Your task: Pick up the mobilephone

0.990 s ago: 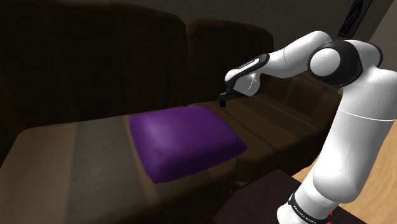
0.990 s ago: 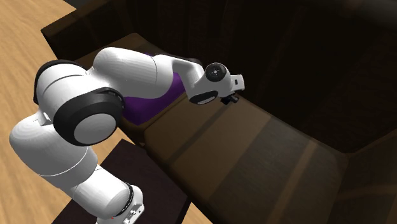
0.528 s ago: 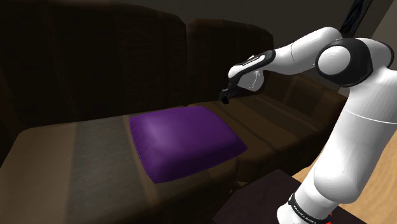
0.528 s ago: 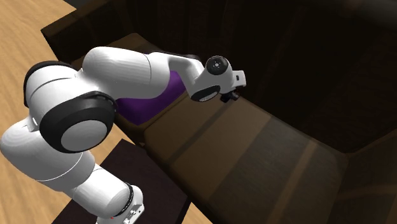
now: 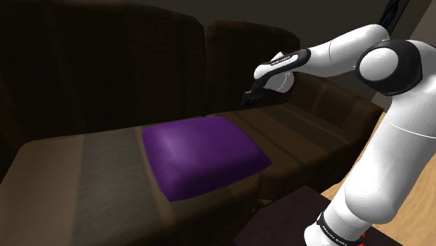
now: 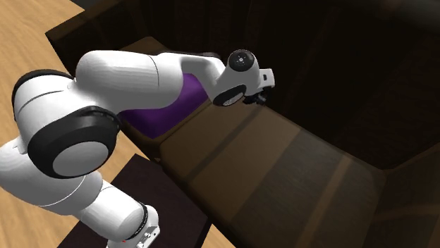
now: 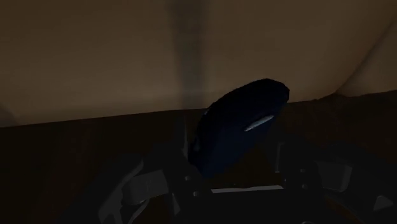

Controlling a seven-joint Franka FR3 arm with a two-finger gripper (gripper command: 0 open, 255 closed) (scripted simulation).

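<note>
I pinched the phone [image 7: 238, 127] in my pincer [image 5: 249, 96]. In the wrist view the phone was a dark blue, rounded thing. It sat right inside my pincer, tilted to one side. One end poked out past the tips. A thin pale streak showed on its edge. Beyond the phone I saw brown sofa cloth, paler far from my pincer and darker close to it.

In the shoulder view my pincer hung over the sofa [image 5: 105, 161]. It was up off the seat and close in front of the sofa's back. The phone was too dark and small to pick out there.

A purple cushion [image 5: 202, 154] lay flat on the seat. It was lower than my pincer and toward the shoulder view's left of it. The cushion and my pincer were apart, not touching.

My white arm [image 5: 335, 56] ran from my pincer toward the shoulder view's right, then bent down to the dark stand [image 5: 279, 223]. The stand was well apart from my pincer, low down by the sofa's front. It stood on a wood floor [image 6: 28, 84].

In the second exterior view my pincer [image 6: 262, 98] was over the seat near the sofa's back. The cushion peeked out from behind my arm.
</note>
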